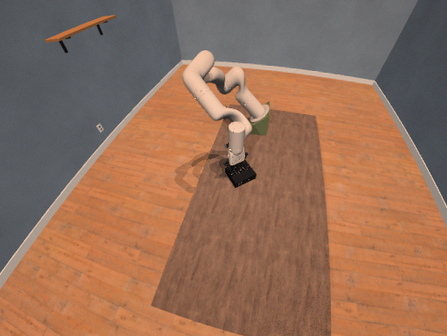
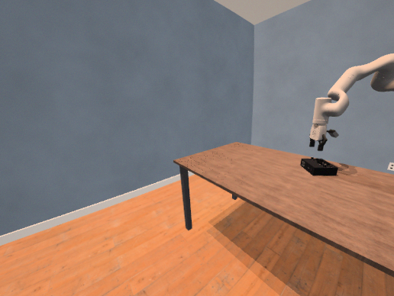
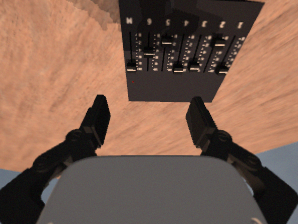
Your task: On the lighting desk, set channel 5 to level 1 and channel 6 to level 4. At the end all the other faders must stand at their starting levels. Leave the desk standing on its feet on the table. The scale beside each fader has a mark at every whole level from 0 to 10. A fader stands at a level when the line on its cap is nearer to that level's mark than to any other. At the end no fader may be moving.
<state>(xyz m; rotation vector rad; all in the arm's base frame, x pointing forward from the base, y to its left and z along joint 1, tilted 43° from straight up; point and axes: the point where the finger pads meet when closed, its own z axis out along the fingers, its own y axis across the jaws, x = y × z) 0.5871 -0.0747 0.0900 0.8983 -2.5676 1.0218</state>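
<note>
Overhead, the pincer (image 3: 149,120) hangs released, its two dark fingers spread wide with nothing between them, pointing straight down. In the exterior view it (image 2: 318,144) floats clear above the lighting desk (image 2: 319,167), apart from it and touching no cap.

Seen from the wrist, the lighting desk (image 3: 150,87) lies just beyond the fingertips, its near edge between the two fingers. It is a flat black box with a row of fader slots, each beside a pale tick scale, and a line of labels along the far edge (upside down from here and too blurred to read with confidence). The fader caps (image 3: 131,66) stand at uneven heights: several sit low toward the near end of their tracks, one (image 3: 149,51) sits a little higher, and two (image 3: 167,41) ride farther up. Which mark each line meets cannot be told.

The desk (image 1: 241,173) sits flat on the brown wooden table (image 1: 268,242), close to the edge toward the arm's side. The white arm (image 1: 208,93) bends up and over from a green base block (image 1: 261,126) at the table's far end. Beyond lie an orange plank floor (image 1: 108,208), grey-blue walls, and a small wooden shelf (image 1: 80,29) fixed high on one wall.
</note>
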